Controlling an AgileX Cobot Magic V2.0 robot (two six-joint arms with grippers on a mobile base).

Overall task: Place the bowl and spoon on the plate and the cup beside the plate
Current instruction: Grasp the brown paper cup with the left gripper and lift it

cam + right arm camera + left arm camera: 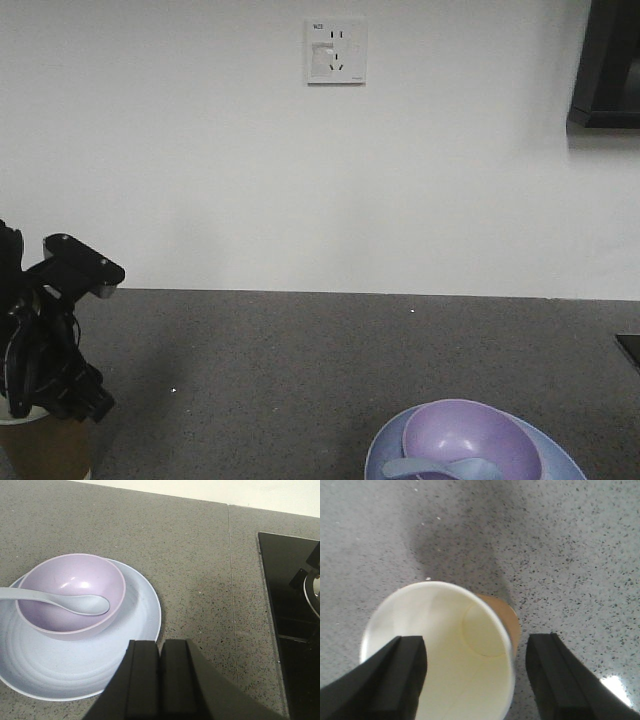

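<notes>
Hanging over the cup, the left gripper has its two black fingers wide apart. One finger is over the cup's white inside and the other is outside its brown wall. I cannot tell if they touch it. The cup stands up straight at the near left of the worktop. The plate is well apart, at the near edge to the right. The bowl sits on it, with the spoon in the bowl. The right gripper is squeezed together, holding nothing, well above the worktop. I think the cup must go right, and the left arm is nearer. The worktop is dark, speckled and flat, with a white wall behind.
</notes>
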